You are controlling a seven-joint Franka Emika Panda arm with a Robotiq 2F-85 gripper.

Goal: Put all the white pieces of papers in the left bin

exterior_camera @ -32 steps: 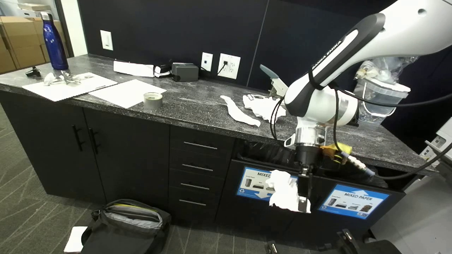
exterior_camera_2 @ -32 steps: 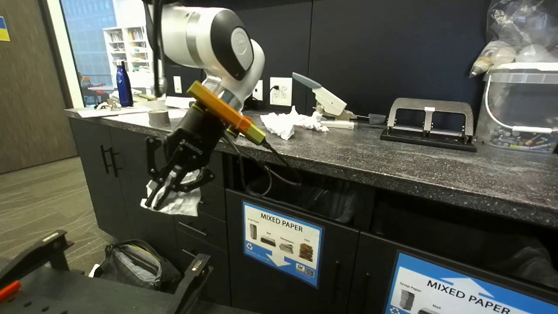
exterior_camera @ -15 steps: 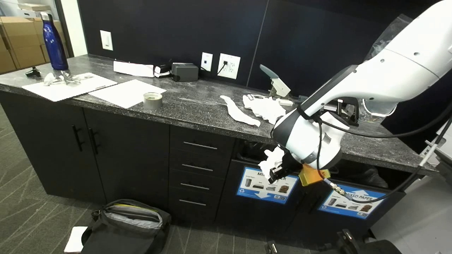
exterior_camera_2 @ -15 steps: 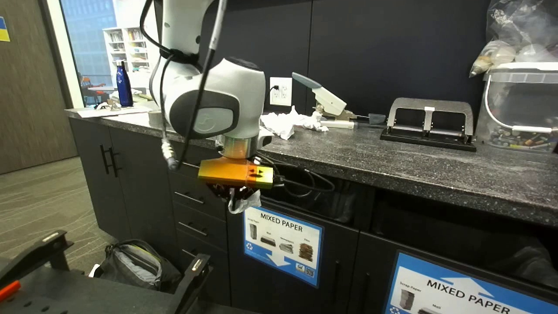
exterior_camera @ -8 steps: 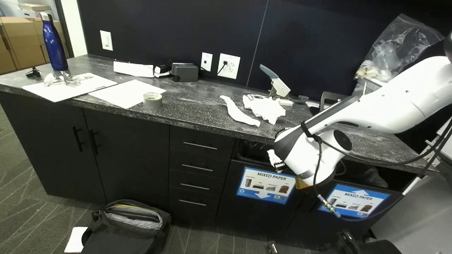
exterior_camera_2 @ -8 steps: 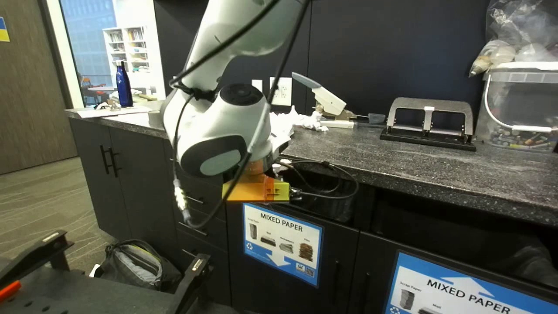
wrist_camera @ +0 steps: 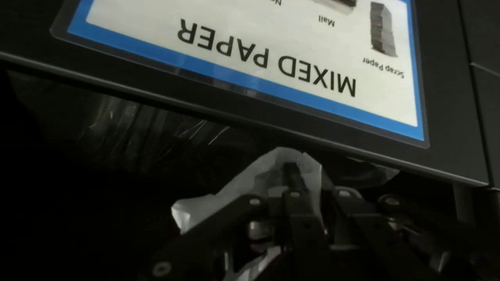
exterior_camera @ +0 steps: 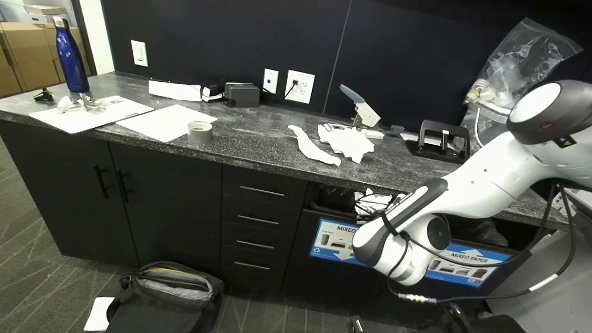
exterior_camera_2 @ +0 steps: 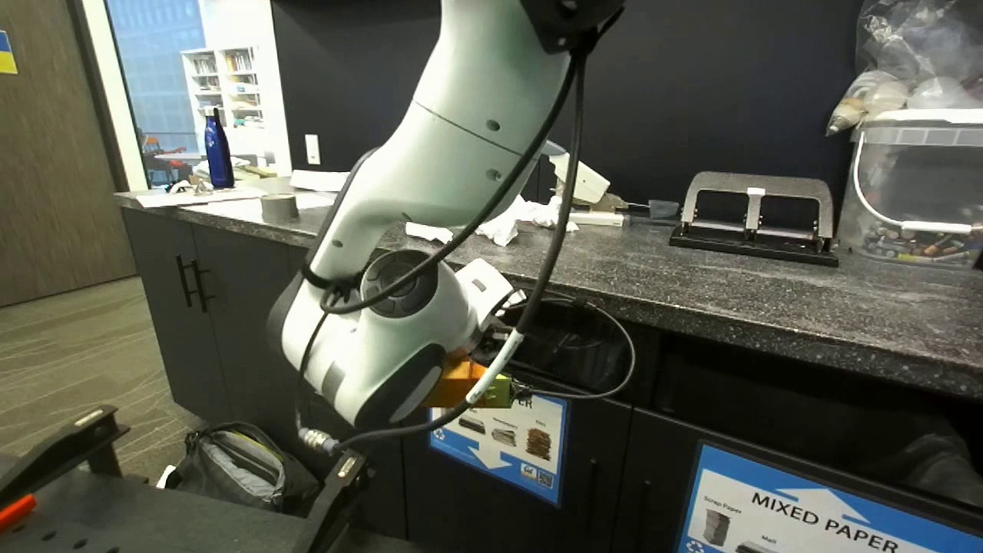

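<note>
In the wrist view my gripper is shut on a crumpled white paper, which spreads out past the fingers. It reaches into the dark gap behind the top edge of the left bin, whose MIXED PAPER sign appears upside down. The left bin's front stands below the counter in both exterior views, its sign partly behind the arm. The held paper shows at that opening; the arm mostly hides the gripper there. On the counter lie a long twisted white paper and a crumpled white paper.
The counter edge overhangs the opening. The twin bin stands alongside. A stapler, hole punch and clear tub are on the counter. Farther off are a tape roll, flat sheets and a blue bottle.
The arm has swung lower and brought the held paper from in front of the bin's sign up into the bin opening. The paper remains in the gripper; the counter papers have not moved.
</note>
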